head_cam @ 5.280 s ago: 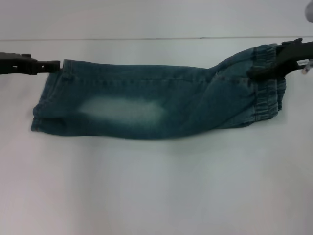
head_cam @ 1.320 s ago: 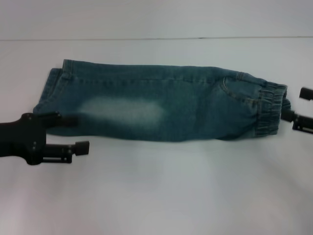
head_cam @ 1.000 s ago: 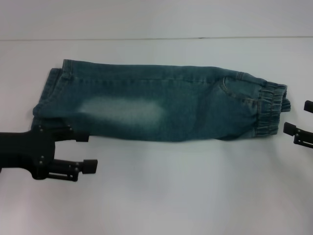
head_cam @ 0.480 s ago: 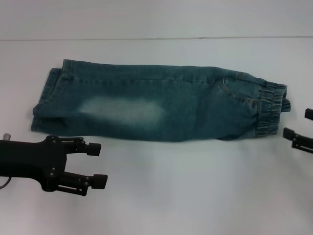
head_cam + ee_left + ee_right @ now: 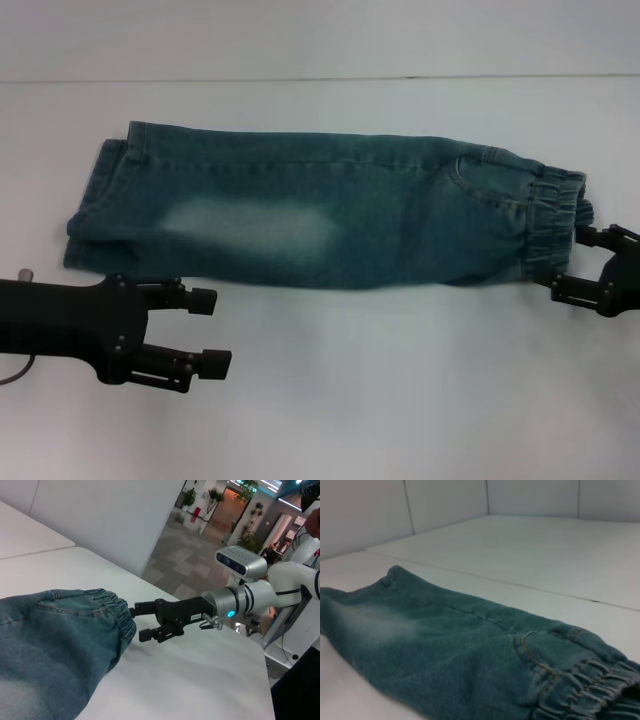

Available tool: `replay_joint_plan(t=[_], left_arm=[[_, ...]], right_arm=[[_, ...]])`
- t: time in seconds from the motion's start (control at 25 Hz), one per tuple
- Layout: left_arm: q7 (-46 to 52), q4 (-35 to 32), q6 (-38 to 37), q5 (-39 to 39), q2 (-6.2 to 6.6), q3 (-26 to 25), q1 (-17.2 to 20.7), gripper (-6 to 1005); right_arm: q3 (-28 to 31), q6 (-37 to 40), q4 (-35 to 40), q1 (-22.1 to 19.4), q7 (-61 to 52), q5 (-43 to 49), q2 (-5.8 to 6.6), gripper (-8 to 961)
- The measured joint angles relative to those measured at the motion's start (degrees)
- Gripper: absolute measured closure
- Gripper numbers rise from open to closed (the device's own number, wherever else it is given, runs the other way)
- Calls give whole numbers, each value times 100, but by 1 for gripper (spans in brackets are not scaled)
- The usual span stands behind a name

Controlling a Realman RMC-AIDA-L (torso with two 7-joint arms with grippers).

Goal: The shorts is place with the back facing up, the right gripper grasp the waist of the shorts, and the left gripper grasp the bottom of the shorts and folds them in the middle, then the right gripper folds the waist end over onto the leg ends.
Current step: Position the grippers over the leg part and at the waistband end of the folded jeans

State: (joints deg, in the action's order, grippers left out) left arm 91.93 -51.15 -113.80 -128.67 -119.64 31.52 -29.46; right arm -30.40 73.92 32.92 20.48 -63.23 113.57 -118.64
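Note:
The shorts (image 5: 300, 215) lie folded lengthwise on the white table (image 5: 400, 400). Their leg ends (image 5: 92, 205) point left and the waist of the shorts (image 5: 555, 215) points right. My right gripper (image 5: 572, 262) is open just off the ruffled waist's near corner, and nothing is between its fingers. In the left wrist view the right gripper (image 5: 138, 622), with its white label, stands open beside the waist (image 5: 112, 607). My left gripper (image 5: 212, 330) is open and empty, on the near side of the leg ends and apart from the cloth. The right wrist view shows the shorts (image 5: 445, 645) and the waist (image 5: 585, 695).
A seam line (image 5: 320, 78) crosses the table behind the shorts. In the left wrist view the table's edge (image 5: 250, 630) drops off behind the right arm, with the robot's body and an open hall beyond.
Both grippers have let go of the shorts and drawn toward the near side. In the last half second the right gripper moved left up to the waist, and the left gripper slid slightly right.

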Motion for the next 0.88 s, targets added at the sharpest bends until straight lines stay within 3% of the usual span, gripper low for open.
replay_joint_plan(t=[0.2, 0.4, 0.64, 0.88], left_arm=[[1, 0, 83, 0, -27, 3, 0, 77], [-8, 4, 104, 0, -41, 3, 2, 77], [-31, 10, 127, 0, -49, 7, 0, 78], [-66, 106, 207, 8, -69, 85, -43, 78]], right_arm=[[-3, -106, -39, 85, -70, 89, 0, 54], [-10, -182, -135, 134, -154, 167, 65, 223], [20, -95, -109, 73, -80, 269, 85, 282], [-26, -67, -157, 130, -106, 384, 129, 422]])
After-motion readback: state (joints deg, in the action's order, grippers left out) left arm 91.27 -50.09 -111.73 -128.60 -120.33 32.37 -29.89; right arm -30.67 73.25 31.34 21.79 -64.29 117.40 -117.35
